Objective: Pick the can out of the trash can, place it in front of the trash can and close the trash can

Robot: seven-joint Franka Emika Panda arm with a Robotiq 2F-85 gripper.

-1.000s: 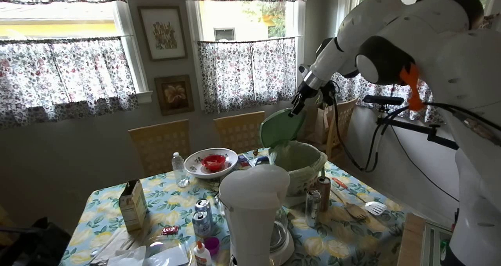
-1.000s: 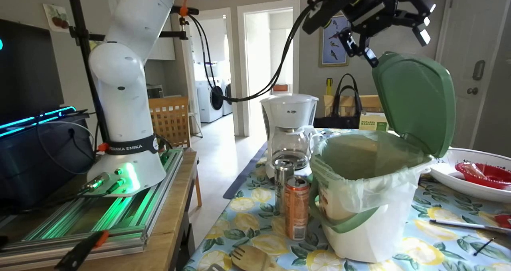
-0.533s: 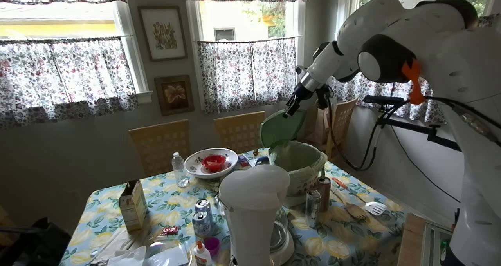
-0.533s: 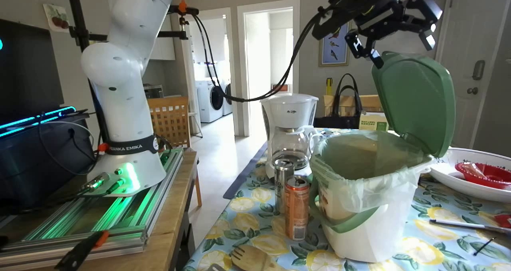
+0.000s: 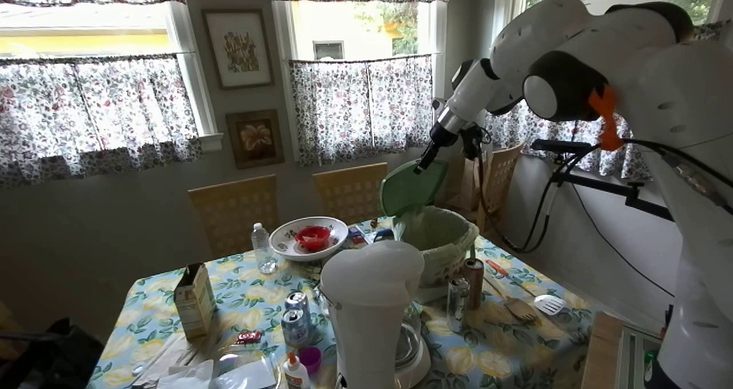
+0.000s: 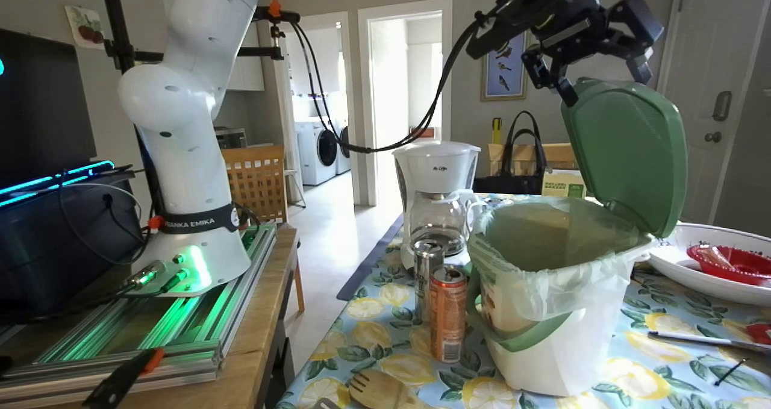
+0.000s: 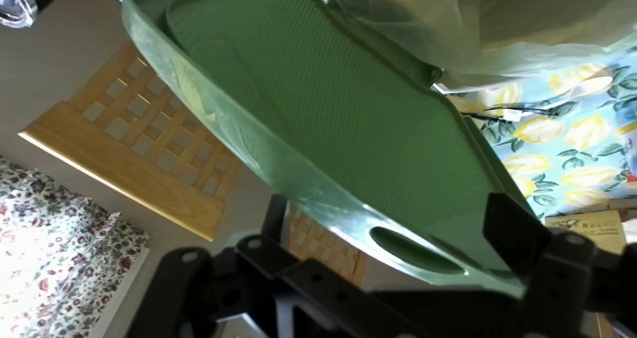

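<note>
On the lemon-patterned counter [image 6: 367, 337], lower centre in an exterior view, a silver can [image 6: 429, 285] stands upright. Just right of it the can [image 6: 448, 321], orange-brown and upright, stands beside the trash can [image 6: 584, 343], apparently already placed. At upper right the gripper [image 6: 605, 84], spread wide and pinching nothing, hangs by the top edge of the raised green lid [image 6: 629, 156]; contact cannot be told. Closing the lid seems the step in hand. The lid's inner face fills the centre of the wrist view, so the gripper should reach over the top edge to the outer face. A slow arc over the opening and down, eased at the end, should shut it without sliding the trash can or striking the can.
</note>
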